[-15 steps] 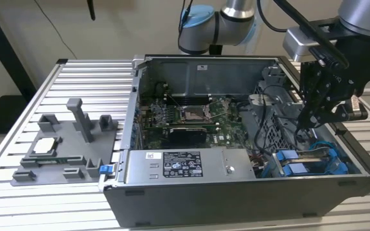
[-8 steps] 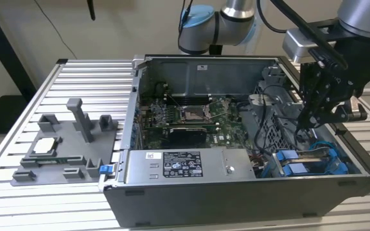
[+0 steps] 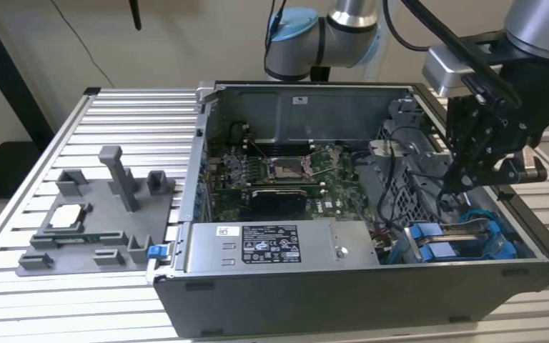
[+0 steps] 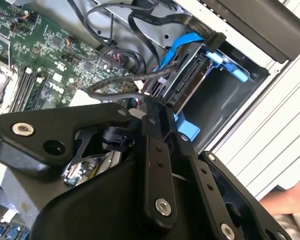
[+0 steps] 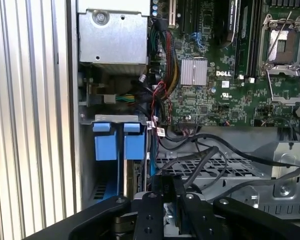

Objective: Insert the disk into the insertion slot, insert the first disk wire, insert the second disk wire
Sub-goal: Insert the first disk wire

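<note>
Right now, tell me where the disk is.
In the second wrist view the disk sits in the drive bay, the gripper close by its connector end; that bay is at the case's near corner on the exterior view's right.

We see a ribbed silver aluminium tabletop (image 3: 122,114) under even light, backed by a plain cream wall (image 3: 189,43); at the exterior view's left, a black slanting post (image 3: 12,71) stands beside it.

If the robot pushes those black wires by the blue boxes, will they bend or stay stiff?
The black wires probably bend easily: they lie in loose curves over the metal cage. They likely spring back somewhat, since the loops hold rounded shapes. Probably light, being thin.
</note>
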